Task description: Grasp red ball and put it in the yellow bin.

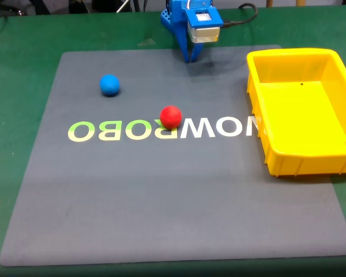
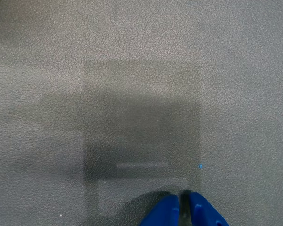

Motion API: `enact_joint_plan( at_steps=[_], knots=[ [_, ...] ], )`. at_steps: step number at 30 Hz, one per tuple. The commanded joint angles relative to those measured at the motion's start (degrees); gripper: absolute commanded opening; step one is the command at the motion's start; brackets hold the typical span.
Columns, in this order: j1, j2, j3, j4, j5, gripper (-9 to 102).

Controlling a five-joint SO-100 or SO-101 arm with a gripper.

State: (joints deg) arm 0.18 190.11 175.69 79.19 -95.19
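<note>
Mostly I am seeing a partial arm: in the fixed view the blue arm (image 1: 179, 17) is running off the top edge, so only its lower part and a grey-and-white box on its front are showing. The fingers (image 1: 191, 57) are pointing down at the far edge of the grey mat (image 1: 161, 208), and from here they are merging into one blue wedge. In the wrist view the fingers (image 2: 183, 205) are poking in from the bottom edge, cut off below, with the two blue tips pressed nearly together and only a thin dark slit between them; they are closed on nothing. Their shadow is darkening the pebbled mat surface under them, and I cannot make out whether the tips are touching it.

The yellow bin (image 1: 259, 109) is sitting at the right, overhanging the mat's right side, its right wall cut by the frame edge. Nothing is lying inside it apart from a tiny dark speck on the floor.

The red ball (image 1: 170, 116) is resting on the mat near its middle, well apart from the bin and the fingers. A blue ball (image 1: 109, 85) is lying farther left and back.

Lettering across the mat is reading mirrored: "ROBO" in yellow-green, then white letters, with the red ball overlapping one and the bin hiding the end. Green bench (image 1: 17, 69) is surrounding the mat.
</note>
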Motion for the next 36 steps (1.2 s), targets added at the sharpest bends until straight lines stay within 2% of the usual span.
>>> enact_joint_plan(
  at_steps=[1, 17, 20, 23, 25, 28, 36],
  knots=[
    [1.32, 0.44, 1.76, 0.18, -0.44, 0],
    [0.53, 0.44, 1.76, 0.09, 0.53, 0],
    [1.32, 0.35, 1.14, -2.64, 1.32, 13],
    [5.01, 0.35, -0.70, -9.05, -0.97, 27],
    [7.12, -0.26, -1.76, -15.12, -3.69, 33],
    [8.70, -12.92, -8.09, -26.19, -6.24, 34],
    [9.23, -54.32, -37.09, -37.18, -5.54, 34]
  ],
)
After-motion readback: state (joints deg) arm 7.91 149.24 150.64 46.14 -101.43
